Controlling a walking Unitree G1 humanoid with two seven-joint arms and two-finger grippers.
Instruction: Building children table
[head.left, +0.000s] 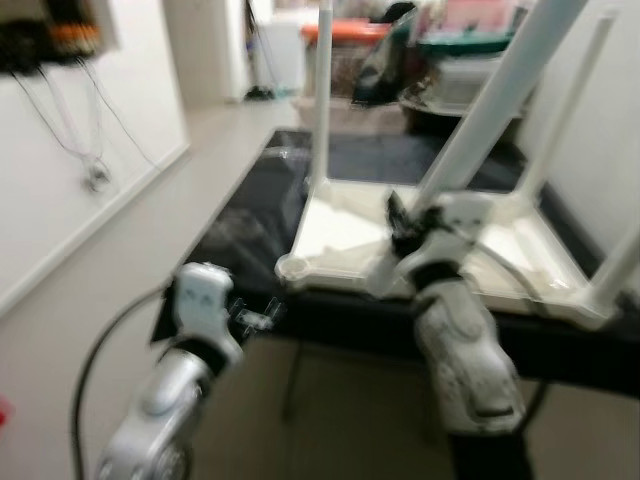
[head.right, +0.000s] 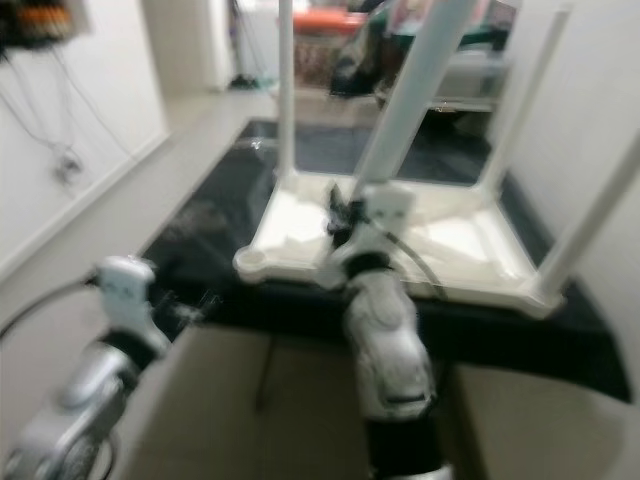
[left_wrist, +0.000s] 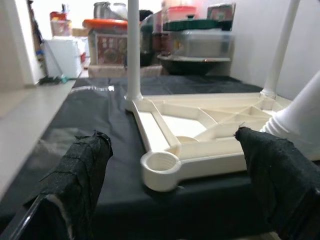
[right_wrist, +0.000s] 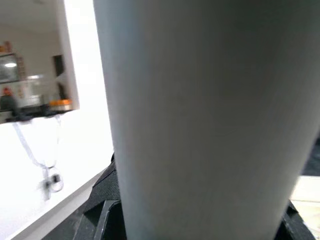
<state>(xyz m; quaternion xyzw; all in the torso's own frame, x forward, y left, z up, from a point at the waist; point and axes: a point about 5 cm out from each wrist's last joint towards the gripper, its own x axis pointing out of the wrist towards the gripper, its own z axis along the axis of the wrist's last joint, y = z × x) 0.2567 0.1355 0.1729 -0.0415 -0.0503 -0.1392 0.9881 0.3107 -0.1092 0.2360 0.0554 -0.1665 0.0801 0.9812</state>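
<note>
Head views are motion-blurred, so fine detail is limited.

White children table top (left_wrist: 200, 125) lies upside down on a black-covered table (left_wrist: 100, 120), ribbed underside facing up. Far-left leg (head.left: 323, 90) stands upright in its corner socket. Two more legs rise along the right side by the wall, one at the far corner (head.left: 565, 110) and one at the near corner (head.left: 622, 262). Near-left corner socket (left_wrist: 161, 165) is open, no leg in it, sitting just at the black table's front edge.

Right end effector (head.left: 405, 232) is over the upturned top, up against a fourth white leg (head.left: 500, 95) that leans diagonally up and away to the right. In the right wrist view that leg (right_wrist: 200, 115) sits close in front of the lens with black finger parts at both lower corners, so the fingers look to be pinching the leg near its lower end.

Left end effector (left_wrist: 175, 180) is low, in front of the table's near-left edge, pointing at the open socket. Its two black fingers (left_wrist: 80, 170) are spread wide, nothing between them, not touching the top.

Background: storage bins and an orange-lidded container (left_wrist: 107, 24) past the far end of the table, cables (head.left: 85, 150) hanging on the left wall.
</note>
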